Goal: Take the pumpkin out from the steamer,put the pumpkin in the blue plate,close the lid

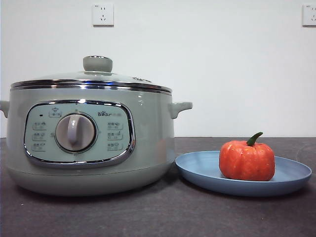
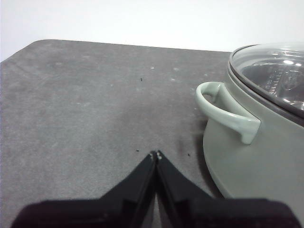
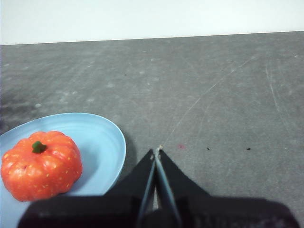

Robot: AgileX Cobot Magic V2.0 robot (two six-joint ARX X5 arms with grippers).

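Pumpkin (image 1: 247, 160) is found seated upright on the blue plate (image 1: 197, 170), toward its middle, green stem (image 1: 255, 138) uppermost; the same is confirmed in the right wrist view, where the pumpkin (image 3: 42, 165) rests wholly inside the plate's rim (image 3: 118, 142). The steamer (image 1: 89, 143) stands just beside the plate, the two nearly touching at the base; whether they actually meet cannot be told. The lid (image 1: 91, 80) is seated level on the chrome rim with its pale green knob (image 1: 97, 63) central; the pot is thus judged closed, and all three steps of the task appear complete.

Left gripper (image 2: 156, 154) is held low over bare table beside the steamer's side handle (image 2: 228, 111), its jaws pressed together with nothing between them; right gripper (image 3: 156, 151) sits just beside the plate's edge, jaws likewise closed and empty. Neither is touching any task item.

Handling assessment, as judgement only: the pumpkin is taken to be a light, somewhat yielding toy with a matte, ribbed skin offering fair grip; it is best pinched across the ribbed body from above, the thin stem being a poor purchase. The lid is judged rigid, heavier, with glass that is smooth and breakable; the knob is the one proper hold.
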